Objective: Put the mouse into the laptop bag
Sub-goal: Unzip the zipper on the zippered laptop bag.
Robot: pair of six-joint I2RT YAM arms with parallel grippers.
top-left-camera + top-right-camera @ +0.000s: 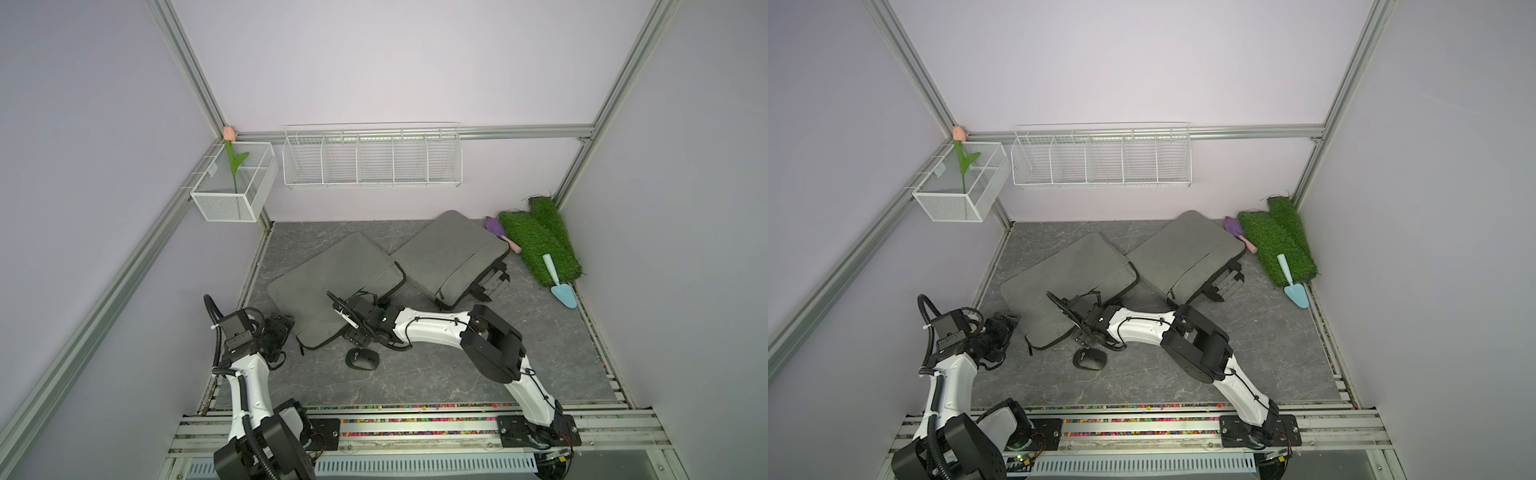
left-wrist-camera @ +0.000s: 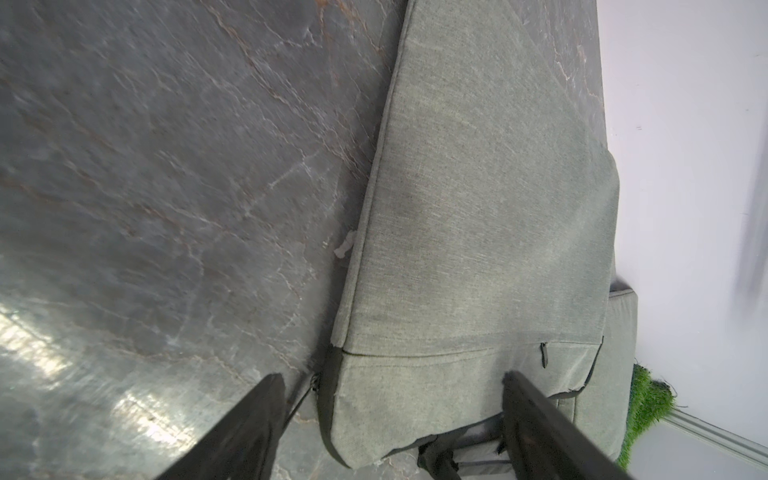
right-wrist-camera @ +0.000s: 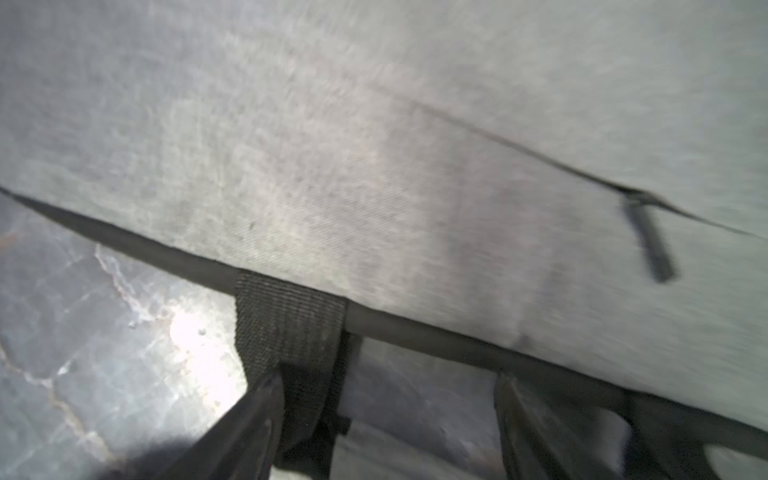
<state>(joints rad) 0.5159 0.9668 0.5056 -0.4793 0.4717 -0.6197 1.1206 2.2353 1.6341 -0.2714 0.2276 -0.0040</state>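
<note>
Right gripper (image 3: 386,380) hangs jaws apart over the near edge of the bag (image 1: 332,278), gripping nothing; left gripper (image 2: 390,376) is spread too. Your mouse (image 1: 363,359) lies on the table (image 1: 457,374) just beside that edge: light, hard, probably slick, so pinch its sides.

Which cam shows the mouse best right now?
The top views: in both, the mouse lies whole on the table, just off the laptop bag. Neither wrist view shows it.
</note>
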